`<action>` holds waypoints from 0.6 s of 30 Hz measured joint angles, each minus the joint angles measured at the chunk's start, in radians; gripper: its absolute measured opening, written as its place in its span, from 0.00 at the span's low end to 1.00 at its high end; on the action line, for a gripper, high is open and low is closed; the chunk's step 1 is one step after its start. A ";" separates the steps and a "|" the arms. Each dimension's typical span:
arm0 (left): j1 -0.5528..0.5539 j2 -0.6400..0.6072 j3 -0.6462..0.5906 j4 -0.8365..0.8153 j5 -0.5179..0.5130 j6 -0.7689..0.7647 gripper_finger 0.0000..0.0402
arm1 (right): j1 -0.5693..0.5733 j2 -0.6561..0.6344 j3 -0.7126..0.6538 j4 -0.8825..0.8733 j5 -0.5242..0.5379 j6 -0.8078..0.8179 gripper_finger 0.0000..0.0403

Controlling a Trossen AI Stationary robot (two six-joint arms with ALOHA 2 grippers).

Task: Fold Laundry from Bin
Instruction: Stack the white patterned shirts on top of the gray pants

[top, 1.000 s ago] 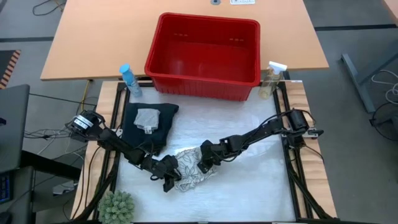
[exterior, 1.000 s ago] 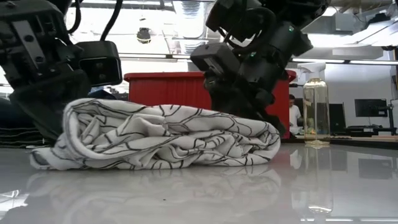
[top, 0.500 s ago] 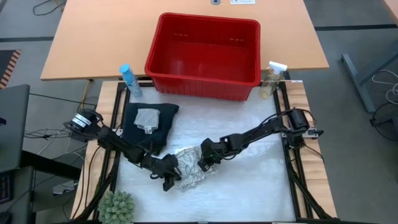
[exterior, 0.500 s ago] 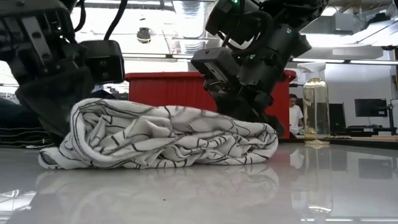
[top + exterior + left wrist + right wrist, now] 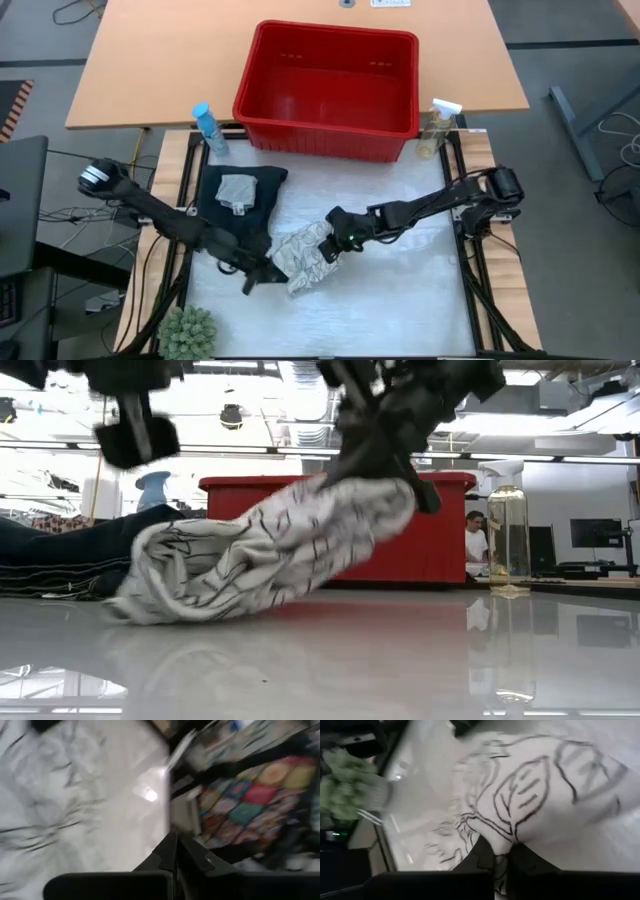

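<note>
The white cloth with grey leaf print (image 5: 303,257) lies bunched in the middle of the table. It slopes in the low view: its right end (image 5: 375,500) is raised and its left end (image 5: 140,605) rests on the table. My right gripper (image 5: 330,246) is shut on the raised end. My left gripper (image 5: 260,276) is shut and holds nothing; it hangs above the cloth's left end. The folded dark trousers (image 5: 240,210) lie at the back left with the small grey cloth (image 5: 237,190) on top. The red bin (image 5: 330,85) stands behind them. My right gripper pinches a bunched fold of the leaf-print cloth (image 5: 506,836) between its two fingers, at the cloth's right end. The fingers slant down from the table's right side. That end hangs lifted clear of the table, while the cloth's left end stays on it.
A blue spray bottle (image 5: 204,125) and a clear one (image 5: 437,125) flank the bin's near corners. A green plant (image 5: 187,330) sits at the near left corner. A person (image 5: 472,540) sits in the room beyond. Bare table lies to the right of the cloth.
Both grippers have gone up. My right gripper has raised the cloth's right end off the table; the cloth, flat a second ago, now slopes with its left end still down. My left gripper has risen clear of the cloth's left end.
</note>
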 joint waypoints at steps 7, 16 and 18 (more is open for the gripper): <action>-0.001 -0.280 0.000 -0.013 -0.105 0.073 0.00 | -0.008 -0.073 0.003 0.020 0.006 -0.014 0.09; -0.001 -0.505 0.001 -0.089 -0.217 0.162 0.00 | -0.018 -0.072 0.218 -0.042 -0.002 -0.127 0.09; -0.001 -0.534 0.001 -0.100 -0.224 0.182 0.00 | -0.030 -0.057 0.280 -0.068 -0.002 -0.158 0.09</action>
